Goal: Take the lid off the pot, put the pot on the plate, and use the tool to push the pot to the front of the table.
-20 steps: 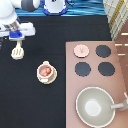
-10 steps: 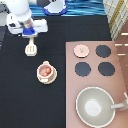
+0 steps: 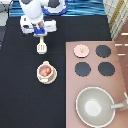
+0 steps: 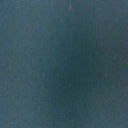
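gripper (image 3: 41, 36) near table (image 3: 20, 90) top left corner, fingers closed on spatula (image 3: 42, 47); pot (image 3: 46, 71) on plate (image 3: 50, 80); lid (image 3: 80, 50) on stove (image 3: 120, 75).

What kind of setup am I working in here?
Likely a toy kitchen on a black table: a stove counter with black burners, a grey sink, the pot on the plate. The gripper holds the tool.
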### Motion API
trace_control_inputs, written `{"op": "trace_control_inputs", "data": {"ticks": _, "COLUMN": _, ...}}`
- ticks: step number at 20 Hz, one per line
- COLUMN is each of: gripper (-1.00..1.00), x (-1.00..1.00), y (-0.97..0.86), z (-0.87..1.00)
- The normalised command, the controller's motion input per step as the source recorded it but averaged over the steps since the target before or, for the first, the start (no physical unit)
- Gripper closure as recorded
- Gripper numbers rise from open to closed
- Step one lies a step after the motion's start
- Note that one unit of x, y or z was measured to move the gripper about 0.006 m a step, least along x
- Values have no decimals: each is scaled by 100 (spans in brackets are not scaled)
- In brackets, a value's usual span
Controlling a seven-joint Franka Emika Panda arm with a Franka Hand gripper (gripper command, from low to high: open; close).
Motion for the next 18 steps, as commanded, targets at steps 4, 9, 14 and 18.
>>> {"op": "trace_control_inputs", "data": {"ticks": 4, "gripper": 100, "x": 55, "y": -11, "z": -35}}
{"op": "trace_control_inputs", "data": {"ticks": 9, "gripper": 100, "x": 84, "y": 4, "z": -27}}
{"op": "trace_control_inputs", "data": {"ticks": 14, "gripper": 100, "x": 67, "y": 34, "z": -28}}
{"op": "trace_control_inputs", "data": {"ticks": 18, "gripper": 100, "x": 72, "y": 47, "z": 0}}
